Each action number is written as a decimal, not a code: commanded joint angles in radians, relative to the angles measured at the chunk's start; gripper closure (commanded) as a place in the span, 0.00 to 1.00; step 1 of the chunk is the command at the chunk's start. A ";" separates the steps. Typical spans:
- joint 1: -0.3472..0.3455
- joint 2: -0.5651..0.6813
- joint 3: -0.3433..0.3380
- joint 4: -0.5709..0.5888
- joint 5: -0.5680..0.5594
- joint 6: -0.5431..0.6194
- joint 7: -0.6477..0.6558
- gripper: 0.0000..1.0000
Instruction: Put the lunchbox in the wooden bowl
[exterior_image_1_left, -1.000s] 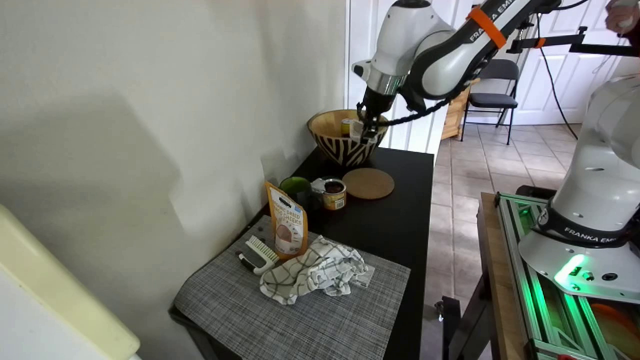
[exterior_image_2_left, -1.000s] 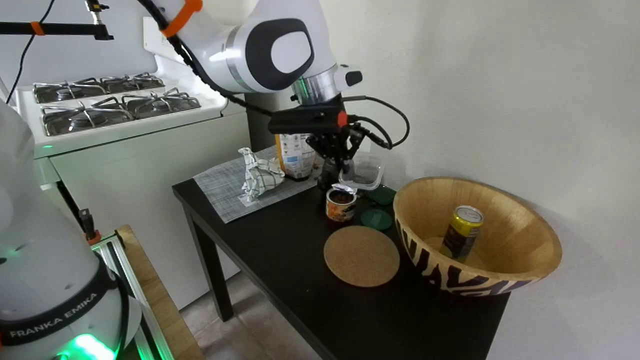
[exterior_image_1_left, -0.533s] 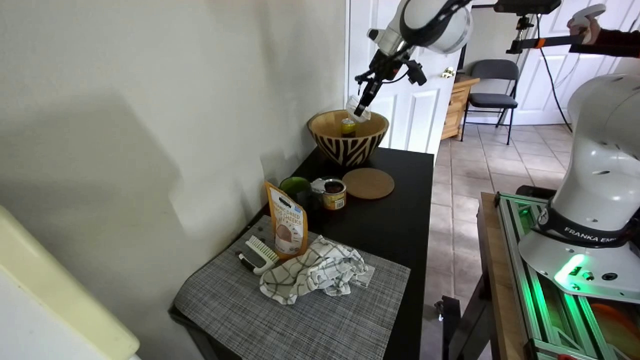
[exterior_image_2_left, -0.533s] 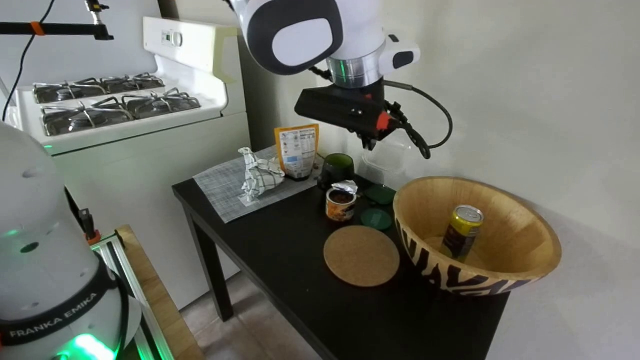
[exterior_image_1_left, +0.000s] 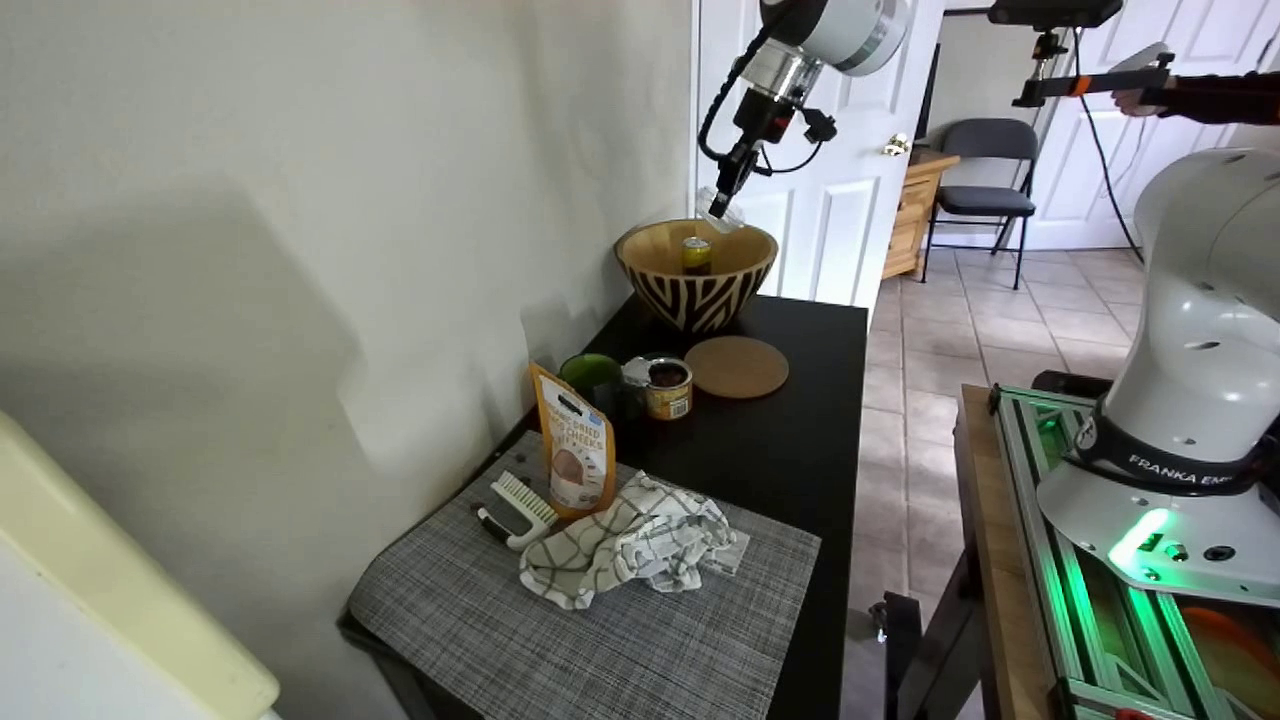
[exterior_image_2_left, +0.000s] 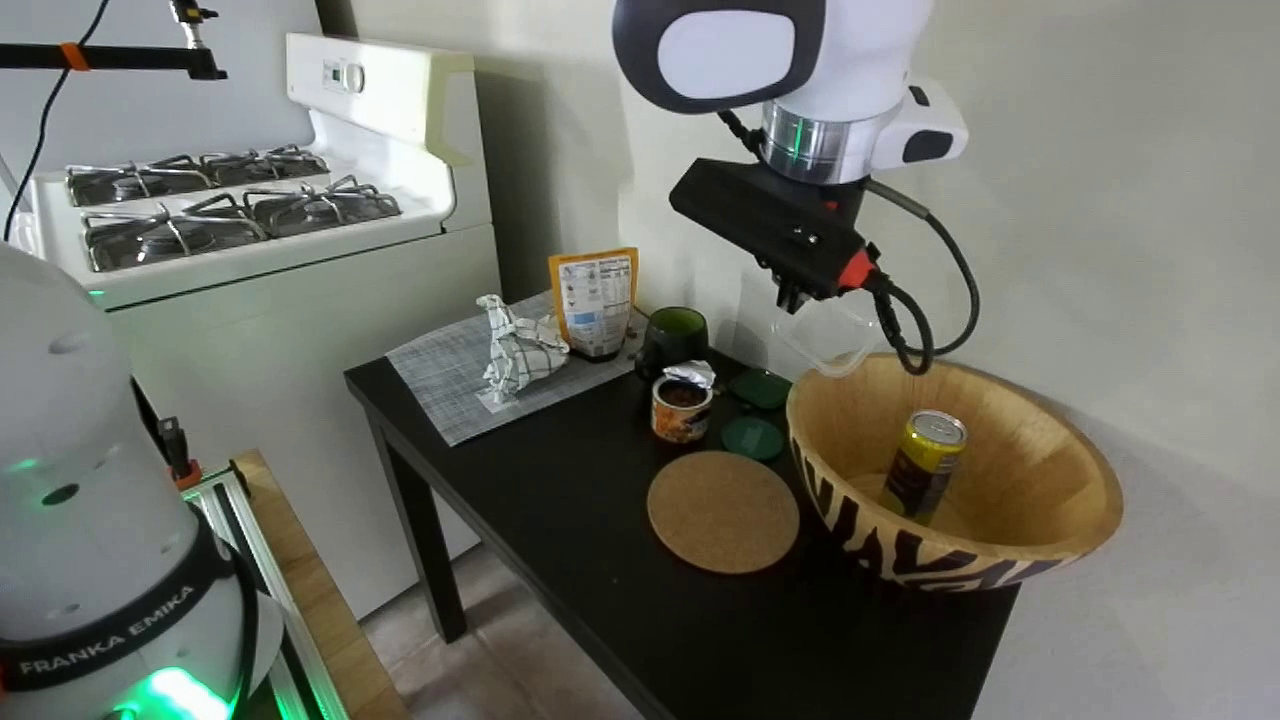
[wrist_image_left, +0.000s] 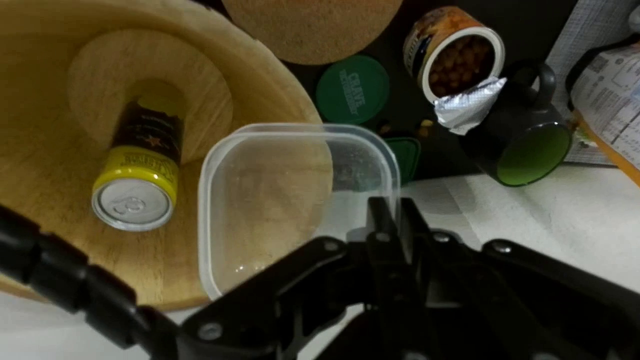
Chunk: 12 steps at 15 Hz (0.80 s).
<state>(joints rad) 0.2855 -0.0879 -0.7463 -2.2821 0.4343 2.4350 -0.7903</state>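
The lunchbox is a clear plastic container (wrist_image_left: 270, 200), held without a lid. My gripper (wrist_image_left: 397, 205) is shut on one of its side walls. In an exterior view the lunchbox (exterior_image_2_left: 845, 335) hangs from the gripper (exterior_image_2_left: 788, 300) just above the near-mug side of the wooden bowl's rim, against the wall. The wooden bowl (exterior_image_2_left: 1060, 490) is wide and tan with dark zigzag stripes; a yellow and dark can (exterior_image_2_left: 925, 465) stands tilted inside it. In the wrist view the lunchbox overlaps the edge of the bowl (wrist_image_left: 40, 165). It also shows over the bowl's back in an exterior view (exterior_image_1_left: 728, 218).
A round cork disc (exterior_image_2_left: 724, 512) lies beside the bowl. An open food can (exterior_image_2_left: 682, 410), green lids (exterior_image_2_left: 753, 438) and a dark green mug (exterior_image_2_left: 670, 345) stand nearby. A pouch (exterior_image_2_left: 595, 305), a checked cloth (exterior_image_2_left: 522, 355) and a brush (exterior_image_1_left: 520, 512) are on the grey mat. The wall runs behind.
The gripper has carried the lunchbox up from beside the mug and food can and across toward the bowl. The bowl and the other objects have not moved.
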 joint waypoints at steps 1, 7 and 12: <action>-0.190 0.195 0.160 0.128 0.003 -0.090 0.090 0.98; -0.460 0.349 0.402 0.302 -0.037 -0.183 0.178 0.98; -0.556 0.422 0.496 0.448 -0.116 -0.348 0.212 0.60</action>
<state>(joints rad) -0.2138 0.2863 -0.3070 -1.9298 0.3702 2.1892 -0.6106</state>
